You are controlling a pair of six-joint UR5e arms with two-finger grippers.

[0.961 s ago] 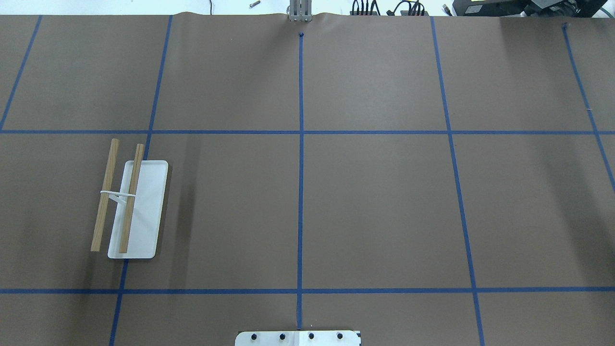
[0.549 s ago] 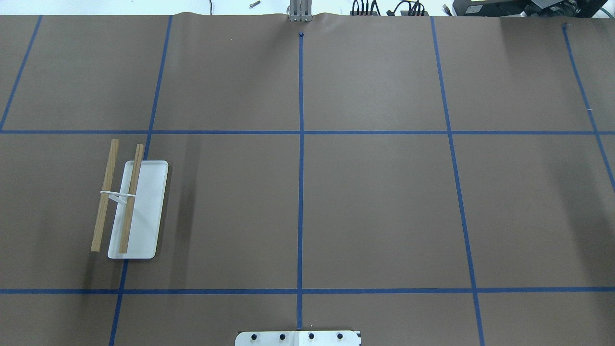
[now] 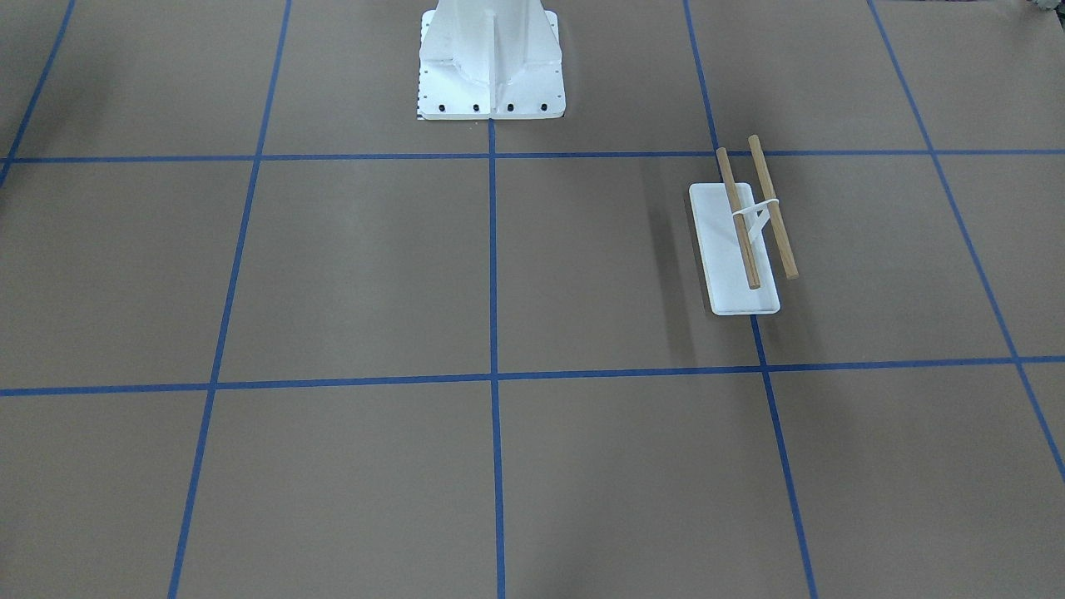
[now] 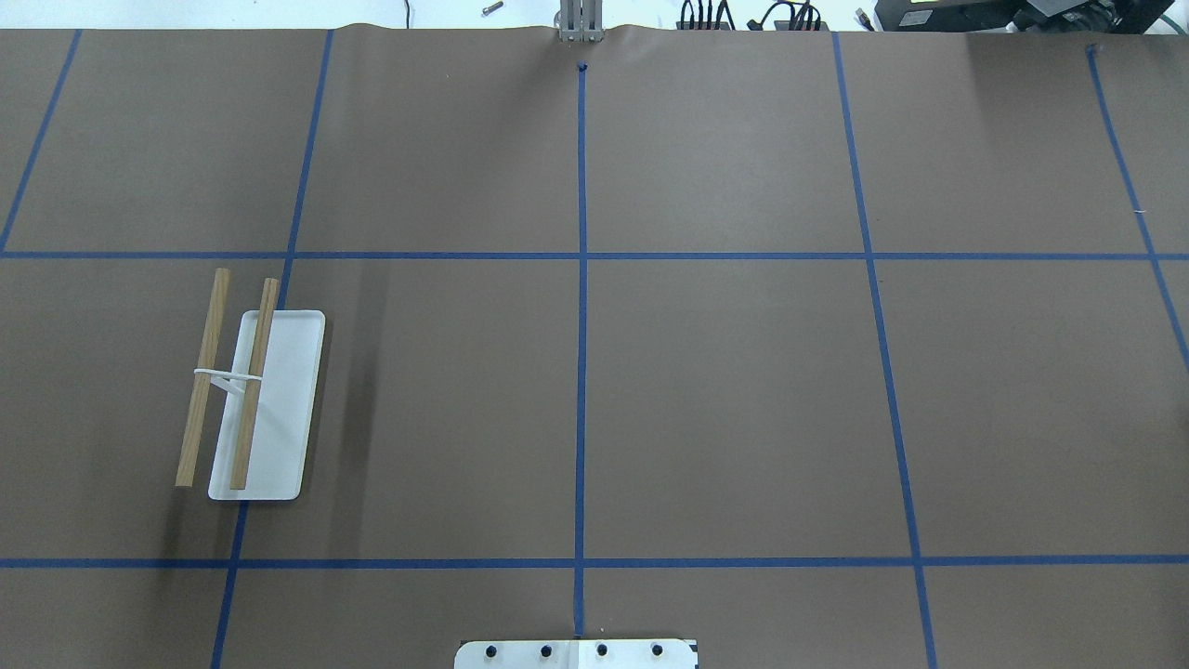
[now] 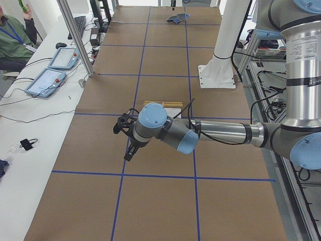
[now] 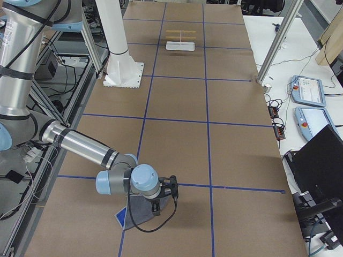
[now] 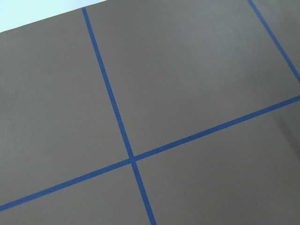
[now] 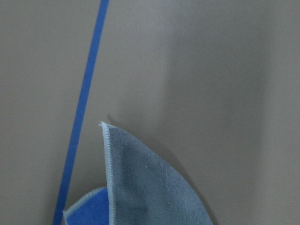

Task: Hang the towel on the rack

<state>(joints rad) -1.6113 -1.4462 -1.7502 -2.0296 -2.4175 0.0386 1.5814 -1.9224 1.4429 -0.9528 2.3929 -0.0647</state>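
Observation:
The rack (image 4: pixel 269 409) stands on the table's left half: a flat white base with two parallel wooden dowels. It also shows in the front-facing view (image 3: pixel 736 249) and far off in the exterior right view (image 6: pixel 180 42). The dark grey towel (image 6: pixel 138 211), with a blue patch showing, lies at the table's right end under my right gripper (image 6: pixel 157 208). The right wrist view shows its pale-edged corner (image 8: pixel 150 187) but no fingers. My left gripper (image 5: pixel 128 151) hovers over bare table near the rack (image 5: pixel 161 104). I cannot tell whether either gripper is open or shut.
The white bolted robot mount (image 4: pixel 576 653) sits at the near middle edge and also shows in the front-facing view (image 3: pixel 491 75). Control tablets (image 5: pixel 50 75) lie on the side bench, where a person (image 5: pixel 12 35) sits. An aluminium post (image 6: pixel 273 48) rises at the table's far edge.

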